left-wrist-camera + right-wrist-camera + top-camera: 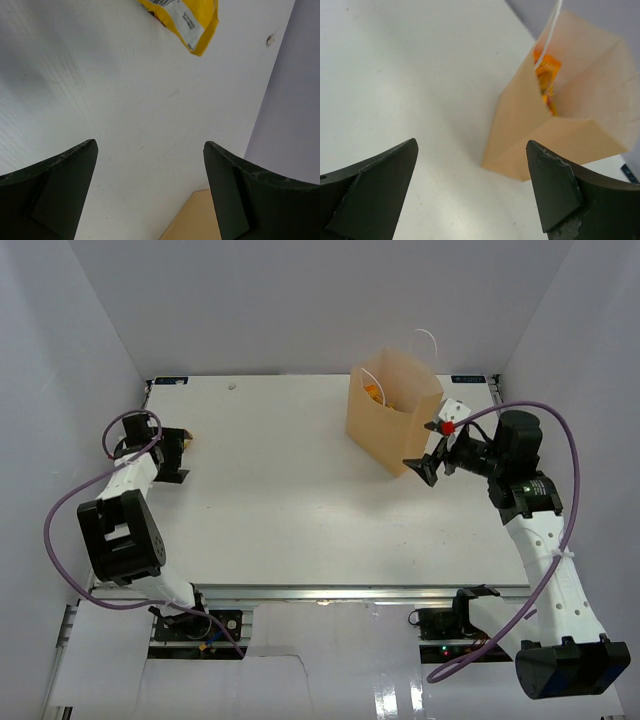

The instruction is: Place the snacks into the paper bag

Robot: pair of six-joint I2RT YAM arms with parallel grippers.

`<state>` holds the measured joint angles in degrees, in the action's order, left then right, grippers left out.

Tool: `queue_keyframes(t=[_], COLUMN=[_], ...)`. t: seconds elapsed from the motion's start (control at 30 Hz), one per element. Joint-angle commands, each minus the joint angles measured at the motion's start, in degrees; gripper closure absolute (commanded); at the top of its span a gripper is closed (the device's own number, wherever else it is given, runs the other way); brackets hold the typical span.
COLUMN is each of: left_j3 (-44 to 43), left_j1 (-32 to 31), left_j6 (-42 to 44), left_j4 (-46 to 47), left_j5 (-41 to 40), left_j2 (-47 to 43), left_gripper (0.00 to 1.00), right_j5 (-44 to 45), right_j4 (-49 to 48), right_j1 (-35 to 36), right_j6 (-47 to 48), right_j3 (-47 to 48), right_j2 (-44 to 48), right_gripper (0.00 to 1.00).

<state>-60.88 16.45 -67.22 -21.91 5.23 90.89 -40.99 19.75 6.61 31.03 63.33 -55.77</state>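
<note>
Paper bag (378, 435) walls half hide snacks (547, 70), seemingly orange

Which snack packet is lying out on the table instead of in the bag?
The yellow packet, lying on the table in front of the left gripper. The orange packet is already inside the paper bag.

Yellow packet (206, 21) — print too small, unreadable.

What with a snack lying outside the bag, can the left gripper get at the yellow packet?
Probably yes. The yellow packet lies on the table just ahead of the left gripper, whose jaws stand open. Only bare table shows between them; nothing blocks the way.
</note>
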Motion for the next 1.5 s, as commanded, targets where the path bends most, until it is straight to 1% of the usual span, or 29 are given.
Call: queue_keyframes(t=[0.0,0.03,0.1,0.2,0.27,0.3,0.37,0.43,0.57,0.63,0.77,0.8,0.83,1.07,1.27,1.3,1.33,1.37,1.4,1.47], left_j3=[-6.4,-7.3,-9.2,-9.9,-12.2,-13.4,-17.2,-18.6,-22.2,-23.6,-24.8,-25.2,-25.8,-27.8,-27.1,-26.9,-26.6,-26.5,-26.3,-26.0], left_j1=[1.2,1.5,2.4,3.7,4.4,4.6,5.0,5.2,5.7,5.9,6.5,6.7,6.9,7.5,7.5,7.5,7.5,7.5,7.5,7.3], left_j6=[-8.4,-9.2,-13.8,-17.8,-17.9,-17.8,-17.4,-16.4,-16.0,-15.1,-14.3,-13.7,-13.4,-11.8,-11.2,-10.8,-10.6,-10.1,-8.6,-5.7], left_j4=[3.6,3.3,1.4,2.2,1.7,0.9,-1.8,-2.1,-2.2,-2.9,-3.2,-3.7,-4.9,-7.4,-9.3,-9.3,-9.3,-9.1,-8.9,-8.1], left_j5=[-1.8,-2.2,-2.8,-2.7,-2.2,-1.9,-1.2,-0.9,1.1,1.4,1.1,1.2,0.9,1.4,3.6,3.6,4.2,4.6,5.7,6.5], left_j2=[2.9,4.0,7.5,11.0,13.2,15.9,18.3,20.5,24.0,25.6,26.6,26.9,27.1,29.2,30.3,30.0,29.7,29.6,29.2,27.7], left_gripper=[0.03,0.03,0.03,0.04,0.04,0.05,0.05,0.06,0.11,0.11,0.17,0.21,0.23,0.23,0.39,0.46,0.55,0.57,0.61,0.64], right_j5=[-3.2,-3.1,-3.0,-3.6,-3.8,-3.9,-4.0,-4.3,-4.7,-5.1,-5.6,-5.9,-5.9,-6.5,-7.1,-7.2,-7.3,-7.8,-8.0,-8.2], right_j4=[4.2,4.8,4.9,5.4,5.5,5.4,5.4,5.4,5.9,6.2,5.9,5.8,5.8,5.6,5.5,5.2,5.1,5.0,5.0,4.7], right_j1=[-0.1,-0.1,-0.1,-0.1,-0.1,-0.1,-0.2,-0.2,-0.5,-0.5,-0.7,-0.6,-0.6,-0.7,-0.6,-0.7,-0.7,-0.7,-0.8,-0.8], right_j6=[5.2,5.6,6.0,6.2,6.2,6.1,5.8,5.6,5.5,5.7,5.4,5.4,5.5,5.6,5.2,4.8,4.5,4.4,4.1,3.9], right_j3=[-4.3,-5.1,-7.2,-9.0,-9.7,-10.2,-10.9,-11.7,-12.5,-12.9,-13.3,-13.3,-13.3,-12.5,-12.4,-12.4,-12.4,-12.4,-12.7,-13.0], right_j2=[3.5,3.9,5.0,5.8,6.2,6.3,6.7,7.1,7.1,7.0,6.7,6.6,6.6,5.5,5.2,5.4,5.6,5.6,5.8,5.9], right_gripper=[0.05,0.05,0.06,0.06,0.06,0.06,0.06,0.06,0.06,0.06,0.06,0.06,0.06,0.06,0.06,0.07,0.07,0.07,0.07,0.07])
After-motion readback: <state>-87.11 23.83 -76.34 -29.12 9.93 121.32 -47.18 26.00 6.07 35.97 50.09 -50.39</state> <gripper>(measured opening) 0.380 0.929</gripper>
